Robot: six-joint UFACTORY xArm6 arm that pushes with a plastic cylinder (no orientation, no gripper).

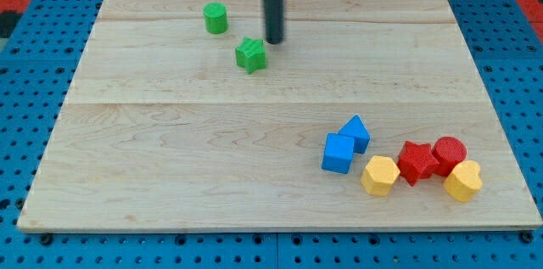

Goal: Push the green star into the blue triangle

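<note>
Tip (274, 42) set just above-right of green star (250, 54), near, contact not discernible. Star placed upper-centre on worktop (170, 159); blue triangle (355, 131) well apart, toward lower right, touching blue cube (338, 153). Push line: down-right. No hand fitted, so nothing grasped. No containers present.

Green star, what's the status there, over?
My tip just above-right of the green star, about touching. Blue triangle far off toward the view's bottom right, beside the blue cube. Path between clear.
</note>
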